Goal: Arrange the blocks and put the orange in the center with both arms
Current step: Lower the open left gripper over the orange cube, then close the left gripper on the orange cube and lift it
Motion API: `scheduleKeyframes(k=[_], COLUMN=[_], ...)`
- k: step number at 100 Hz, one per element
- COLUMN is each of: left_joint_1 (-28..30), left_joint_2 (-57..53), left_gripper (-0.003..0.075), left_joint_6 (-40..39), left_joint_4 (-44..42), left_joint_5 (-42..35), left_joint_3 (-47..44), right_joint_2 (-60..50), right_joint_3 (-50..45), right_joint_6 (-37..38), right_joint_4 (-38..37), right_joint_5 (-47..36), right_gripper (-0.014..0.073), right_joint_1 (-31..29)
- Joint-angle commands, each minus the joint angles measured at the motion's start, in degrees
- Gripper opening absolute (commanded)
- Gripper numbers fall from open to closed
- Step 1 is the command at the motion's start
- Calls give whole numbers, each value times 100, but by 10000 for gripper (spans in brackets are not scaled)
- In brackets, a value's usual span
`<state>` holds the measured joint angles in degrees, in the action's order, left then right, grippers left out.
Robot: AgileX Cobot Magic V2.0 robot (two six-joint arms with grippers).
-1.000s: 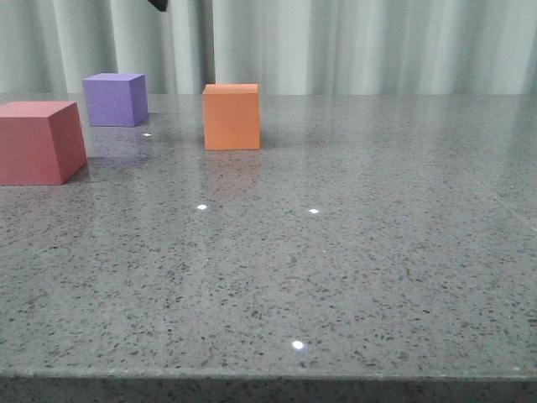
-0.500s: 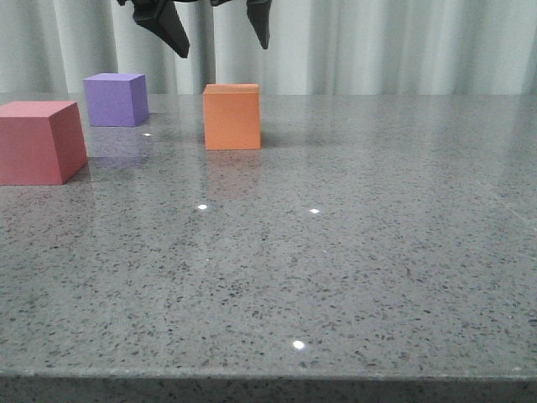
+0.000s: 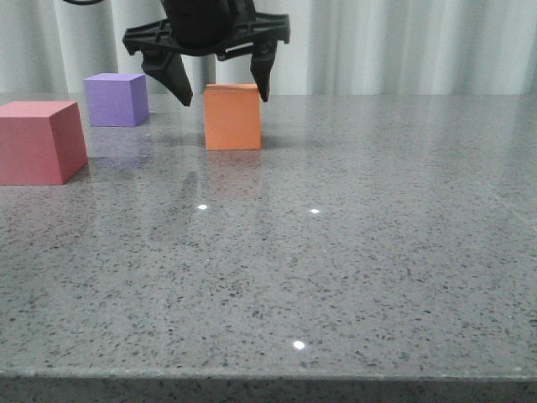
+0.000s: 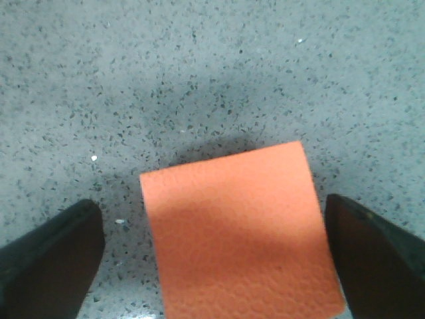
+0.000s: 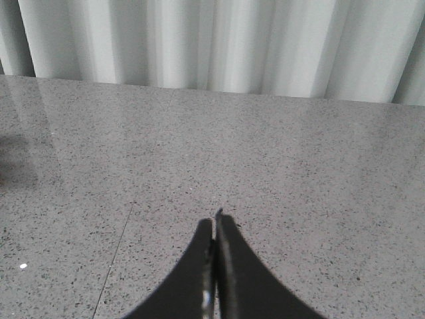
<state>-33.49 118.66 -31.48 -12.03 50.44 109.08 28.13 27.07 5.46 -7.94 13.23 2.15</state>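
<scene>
Left tool (image 3: 223,92) astride orange cube (image 3: 232,117)

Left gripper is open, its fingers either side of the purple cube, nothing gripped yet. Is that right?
Not quite. The left gripper is open with nothing gripped, but its fingers flank the orange cube, not the purple cube, which sits apart. The left wrist view shows this plainly.

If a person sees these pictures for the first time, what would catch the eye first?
Most striking is the black left gripper, open, hanging just above the orange cube near the far middle of the grey table. Next come the red-pink cube at the left edge and the purple cube behind it.
</scene>
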Motion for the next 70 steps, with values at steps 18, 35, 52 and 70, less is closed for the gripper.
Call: scheduleKeyframes(k=[18, 35, 52, 70], left_joint_1=[-42, -91, -128, -179], left_joint_2=[-169, -169, -241, -520], left_gripper=[613, 469, 404, 405], left_joint_6=[-68, -68, -68, -32], left_joint_4=[-28, -43, -68, -324], left_joint_5=[-194, -159, -137, -137], left_joint_3=[190, 226, 226, 226], right_joint_2=[4, 4, 4, 4], right_joint_3=[161, 161, 161, 161], right_joint_6=[-32, -32, -32, -32], right_joint_4=[-56, -56, -56, -56], right_joint_5=[-410, -410, -410, -410], right_gripper=[-69, -69, -69, -69], right_joint_1=[-26, -26, -26, -26])
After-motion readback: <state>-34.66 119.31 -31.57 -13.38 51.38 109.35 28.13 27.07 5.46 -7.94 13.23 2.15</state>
